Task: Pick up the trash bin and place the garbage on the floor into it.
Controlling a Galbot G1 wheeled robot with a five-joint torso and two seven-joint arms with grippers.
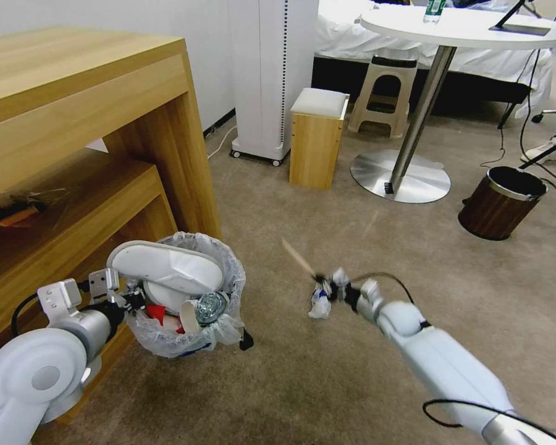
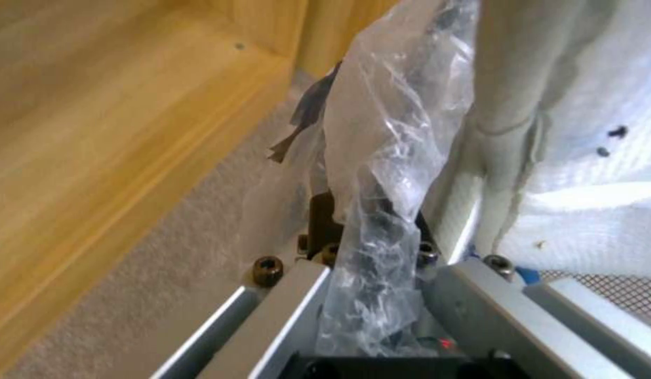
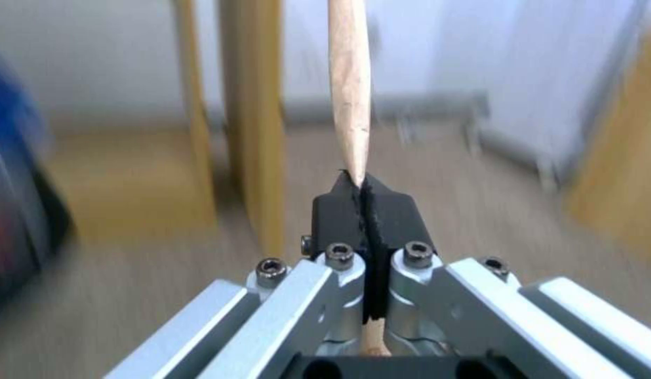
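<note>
- The left arm (image 1: 40,371) is white and light grey, with a big round joint like a ball.
- A black cable loops beside its silver wrist.
- The left tool (image 2: 371,247) has flat silver metal bars and small dark screws.
- The right arm (image 1: 445,364) is smooth and white, with a thin black cable.
- The right tool (image 3: 364,197) has black tips, silver bars and round dark screws in a row.

slipper (image 1: 167,267) in trash bin (image 1: 228,321)

Trash bin (image 1: 188,321) liner crinkly translucent plastic; stick (image 3: 349,89) smooth matt wood, probably; floor (image 1: 327,383) short-pile carpet.
</note>
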